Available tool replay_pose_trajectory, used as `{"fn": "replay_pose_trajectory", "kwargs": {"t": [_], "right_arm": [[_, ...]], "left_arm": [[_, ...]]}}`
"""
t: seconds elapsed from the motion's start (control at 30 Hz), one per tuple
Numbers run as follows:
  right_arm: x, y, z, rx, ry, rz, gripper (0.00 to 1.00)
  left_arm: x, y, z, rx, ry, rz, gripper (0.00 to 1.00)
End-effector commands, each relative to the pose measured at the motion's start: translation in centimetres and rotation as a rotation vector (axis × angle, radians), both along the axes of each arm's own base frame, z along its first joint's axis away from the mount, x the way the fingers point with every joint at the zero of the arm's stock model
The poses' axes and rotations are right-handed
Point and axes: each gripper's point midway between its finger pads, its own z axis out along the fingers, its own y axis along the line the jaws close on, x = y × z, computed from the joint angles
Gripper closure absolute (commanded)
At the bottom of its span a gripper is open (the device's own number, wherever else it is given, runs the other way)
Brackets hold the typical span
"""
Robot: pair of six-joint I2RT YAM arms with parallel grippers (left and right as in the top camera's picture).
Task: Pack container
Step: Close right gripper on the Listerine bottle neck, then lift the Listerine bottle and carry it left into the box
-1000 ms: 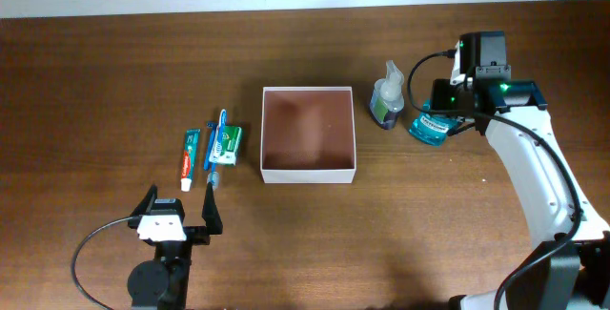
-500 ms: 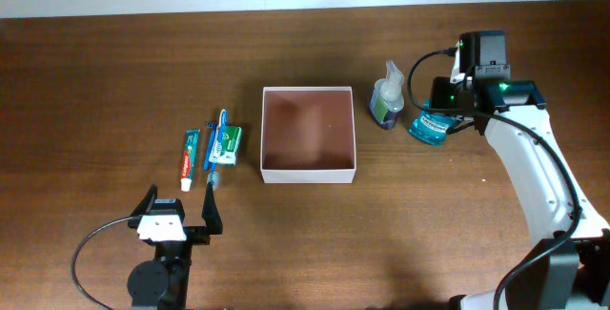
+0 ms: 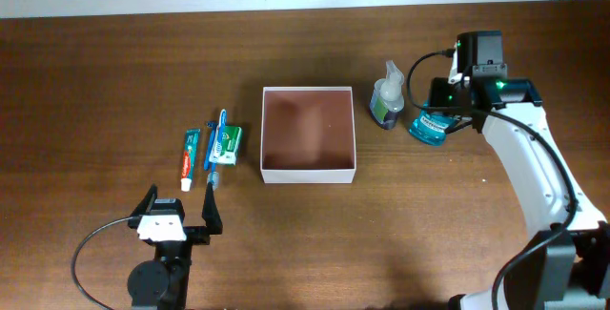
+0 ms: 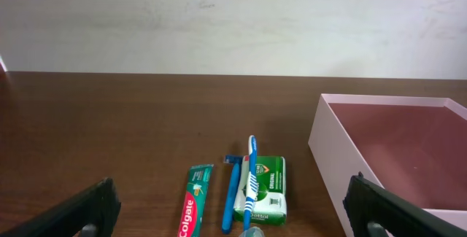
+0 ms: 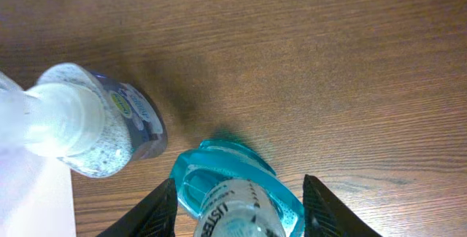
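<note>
White right arm (image 3: pixel 534 167) bent forward, right gripper (image 5: pixel 241 211) tipped down astride a teal plastic mouthwash bottle (image 5: pixel 233 182), grip impossible to tell, left gripper (image 3: pixel 179 205) low, spread wide.

Dark brown wooden table (image 3: pixel 114 81), plain white wall (image 4: pixel 233 18) behind, soft even light

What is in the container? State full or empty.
Empty. The container shows a bare floor; the pump bottle and blue bottle sit outside it.

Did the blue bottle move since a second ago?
No. The blue bottle stands in the same spot, just right of the pump bottle, with the same gap to the box.
</note>
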Motion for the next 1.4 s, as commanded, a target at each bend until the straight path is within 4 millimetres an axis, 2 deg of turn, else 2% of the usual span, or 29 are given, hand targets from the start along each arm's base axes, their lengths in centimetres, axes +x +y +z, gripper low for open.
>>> {"fn": "replay_pose_trajectory", "kwargs": {"t": [0.0, 0.2, 0.4, 0.63, 0.73, 0.83, 1.13, 1.37], "right_arm": [[0.6, 0.0, 0.2, -0.005, -0.008, -0.011, 0.53], [0.5, 0.0, 0.1, -0.005, -0.003, -0.011, 0.55], [0.4, 0.0, 0.1, -0.005, 0.001, -0.011, 0.69], [0.3, 0.0, 0.1, -0.005, 0.004, -0.012, 0.73], [0.3, 0.0, 0.2, -0.005, -0.001, -0.011, 0.81], [0.3, 0.0, 1.2, -0.005, -0.027, -0.011, 0.87], [-0.9, 0.3, 4.1, -0.019, -0.076, 0.025, 0.87], [-3.1, 3.4, 6.8, -0.019, -0.078, 0.110, 0.87]], "left_arm": [[0.0, 0.2, -0.2, 0.019, -0.002, 0.010, 0.01], [0.0, 0.2, -0.2, 0.019, -0.002, 0.010, 0.01], [0.0, 0.2, -0.2, 0.019, -0.002, 0.010, 0.01], [0.0, 0.2, -0.2, 0.019, -0.002, 0.010, 0.00], [0.0, 0.2, -0.2, 0.019, -0.002, 0.010, 0.01], [0.0, 0.2, -0.2, 0.019, -0.002, 0.010, 0.01], [0.0, 0.2, -0.2, 0.019, -0.002, 0.010, 0.00], [0.0, 0.2, -0.2, 0.019, -0.002, 0.010, 0.01]]}}
